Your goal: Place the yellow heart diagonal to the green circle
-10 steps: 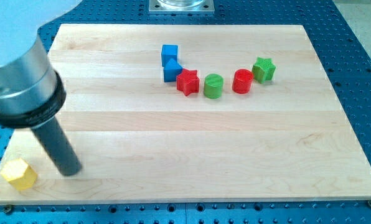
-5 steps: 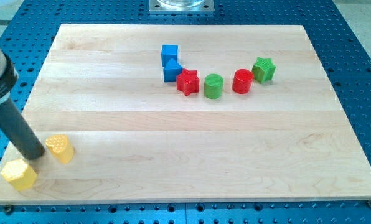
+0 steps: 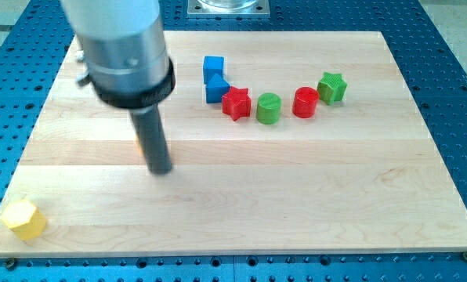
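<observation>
My tip (image 3: 161, 168) grips nothing; it's only a rod. The yellow heart (image 3: 140, 146) peeks out just left of it, well short of the green circle (image 3: 269, 108). An off-centre push could slip it sideways.

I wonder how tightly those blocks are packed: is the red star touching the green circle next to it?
Apart. The camera view shows a thin strip of bare wood between the red star and the green circle; the star instead presses against the blue block on its other side.
</observation>
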